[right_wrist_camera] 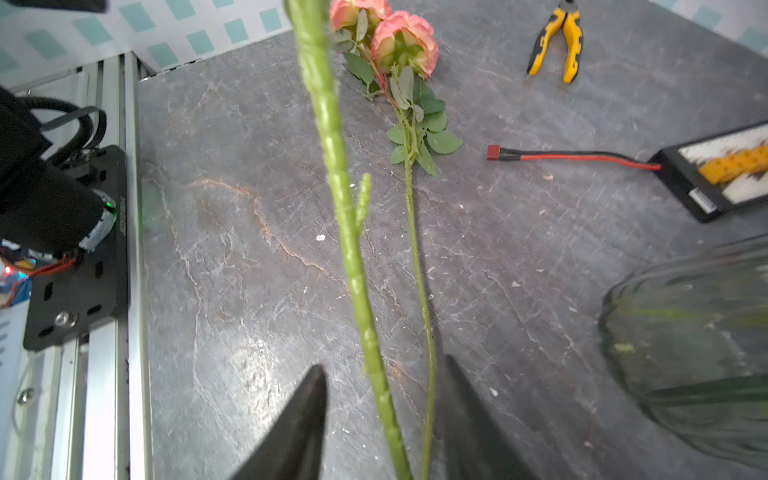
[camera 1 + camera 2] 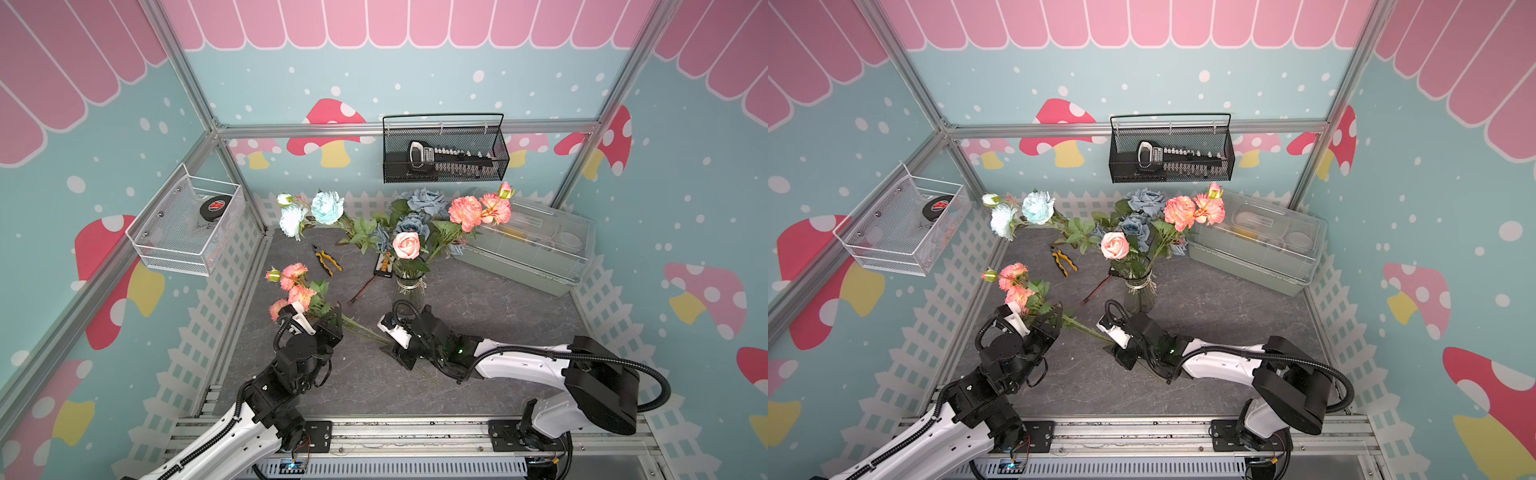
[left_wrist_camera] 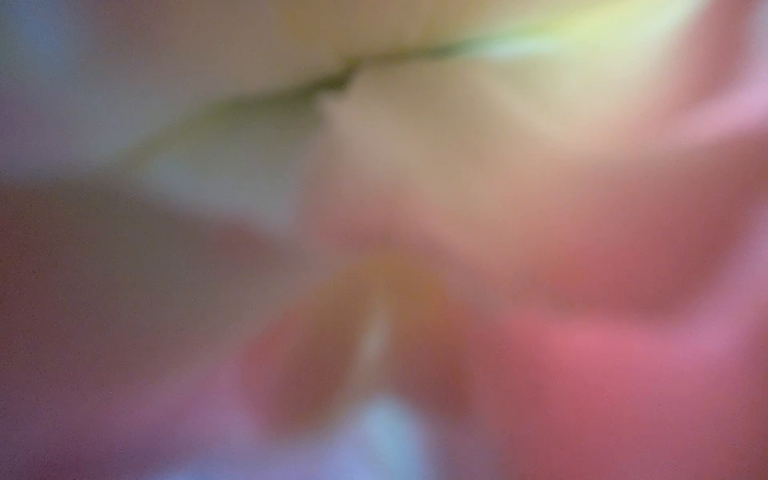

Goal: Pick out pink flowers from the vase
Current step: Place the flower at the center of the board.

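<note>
Green stems (image 1: 362, 316) between right jaws show only in right wrist view.

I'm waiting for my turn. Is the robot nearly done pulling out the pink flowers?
About halfway. Done: one pink spray lies on the table. In hand: the left pincer grips a second spray, its stem passing through the open right pincer. To do: the pink rose and a coral spray stand in the vase.

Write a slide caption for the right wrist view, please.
Black right gripper straddles two green stems of coral-pink flowers beside clear ribbed vase.
</note>
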{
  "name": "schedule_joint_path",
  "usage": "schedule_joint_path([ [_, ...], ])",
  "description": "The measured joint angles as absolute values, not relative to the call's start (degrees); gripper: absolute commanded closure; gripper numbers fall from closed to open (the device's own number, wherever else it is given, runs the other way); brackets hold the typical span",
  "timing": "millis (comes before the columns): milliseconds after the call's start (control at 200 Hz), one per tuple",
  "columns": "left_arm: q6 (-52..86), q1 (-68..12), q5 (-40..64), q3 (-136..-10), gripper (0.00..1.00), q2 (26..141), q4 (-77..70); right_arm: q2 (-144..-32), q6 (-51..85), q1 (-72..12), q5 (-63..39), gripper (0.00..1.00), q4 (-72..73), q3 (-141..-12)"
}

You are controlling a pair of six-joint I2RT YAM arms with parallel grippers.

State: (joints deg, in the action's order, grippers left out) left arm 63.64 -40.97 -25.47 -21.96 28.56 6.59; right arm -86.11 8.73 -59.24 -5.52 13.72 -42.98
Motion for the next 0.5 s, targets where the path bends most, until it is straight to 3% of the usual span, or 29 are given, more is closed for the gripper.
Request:
schedule_joint_path([
  [85,63.46,-40.97,-25.50,-22.02,1.00,28.69,6.72,-86.41,8.43,-59.40,-4.71,0.96,13.52,-43.27],
  [160,63.16,-40.95,-25.54,-22.22,0.86,29.15,6.70,-86.41,7.84,-59.94,-4.60,1.00,13.02,-43.44],
  [300,61.49,-40.97,-25.32,-22.92,0.32,30.37,7.46,-86.41,7.33,-60.01,-2.17,1.00,11.05,-44.71],
  [350,60.75,-40.97,-25.32,-23.88,0.02,30.92,8.93,-86.41,7.07,-59.90,-0.78,1.00,9.96,-45.30],
  [500,56.93,-40.97,-26.00,-29.85,0.01,31.20,17.15,-87.00,5.23,-59.81,2.44,1.00,5.15,-47.59],
])
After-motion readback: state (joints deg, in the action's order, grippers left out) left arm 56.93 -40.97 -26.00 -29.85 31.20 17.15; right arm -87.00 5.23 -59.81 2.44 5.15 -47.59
